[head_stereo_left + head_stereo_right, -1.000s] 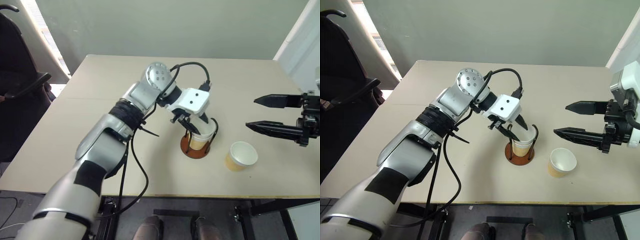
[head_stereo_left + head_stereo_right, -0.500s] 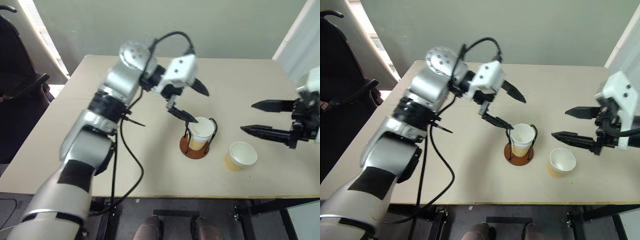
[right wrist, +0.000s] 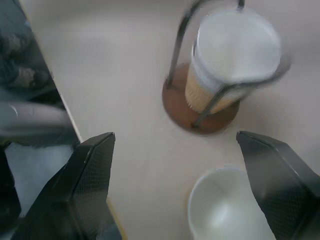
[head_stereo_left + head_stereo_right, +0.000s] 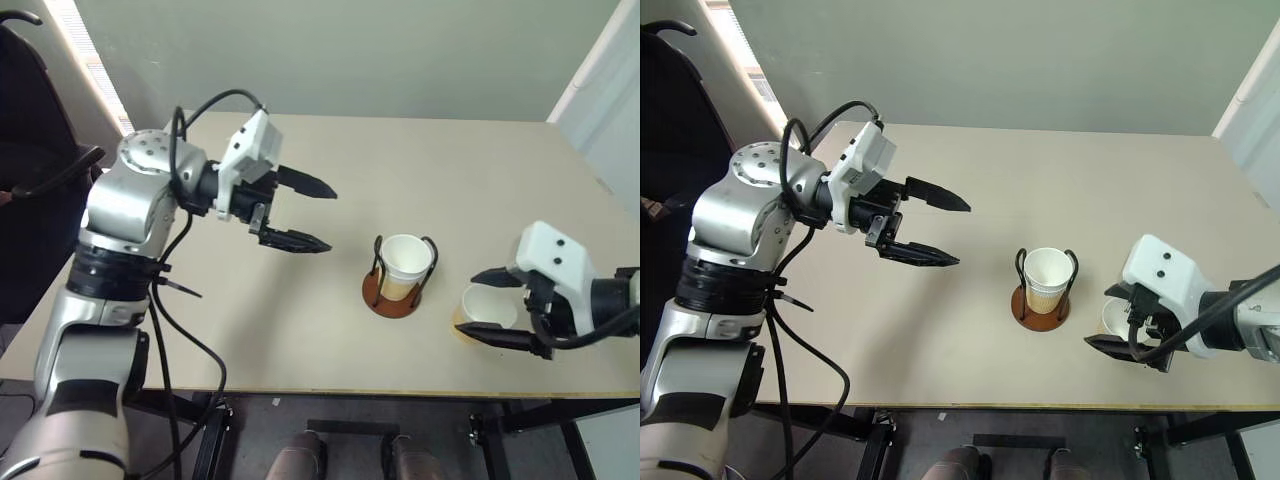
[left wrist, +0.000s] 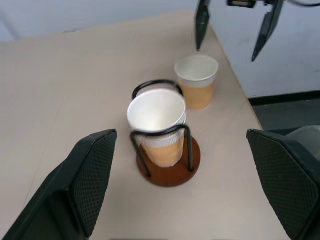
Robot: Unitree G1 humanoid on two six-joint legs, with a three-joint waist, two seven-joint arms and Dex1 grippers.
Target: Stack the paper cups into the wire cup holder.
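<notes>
The wire cup holder [image 4: 380,296], a reddish-brown disc with black wire loops, stands at mid-table. A paper cup [image 4: 404,258] sits upright inside it, and a second rim just below suggests another cup nested under it. One more paper cup [image 4: 489,307] stands loose on the table right of the holder. My right gripper [image 4: 466,303] is above that cup, open, its fingers not yet down around it. My left gripper [image 4: 332,220] hovers open and empty, well left of the holder and pointing toward it. The left wrist view shows the holder [image 5: 172,175] and the loose cup [image 5: 196,82].
The beige table [image 4: 300,330] has its front edge close to the loose cup. A black chair [image 4: 40,170] stands off the table's left side. A white panel [image 4: 600,70] rises beyond the right corner.
My left gripper opened off the cup in the holder and drew back to the left and up. My right gripper came down and is now above the loose cup.
</notes>
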